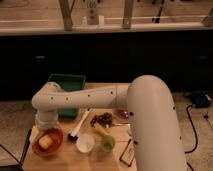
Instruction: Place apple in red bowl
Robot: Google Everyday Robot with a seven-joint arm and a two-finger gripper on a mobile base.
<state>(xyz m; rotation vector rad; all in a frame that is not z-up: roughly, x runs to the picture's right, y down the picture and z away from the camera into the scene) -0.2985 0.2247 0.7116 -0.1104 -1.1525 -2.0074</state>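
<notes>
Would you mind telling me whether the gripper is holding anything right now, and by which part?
Nothing is held: the gripper hangs open just above the red bowl, and the apple lies loose inside it.
</notes>
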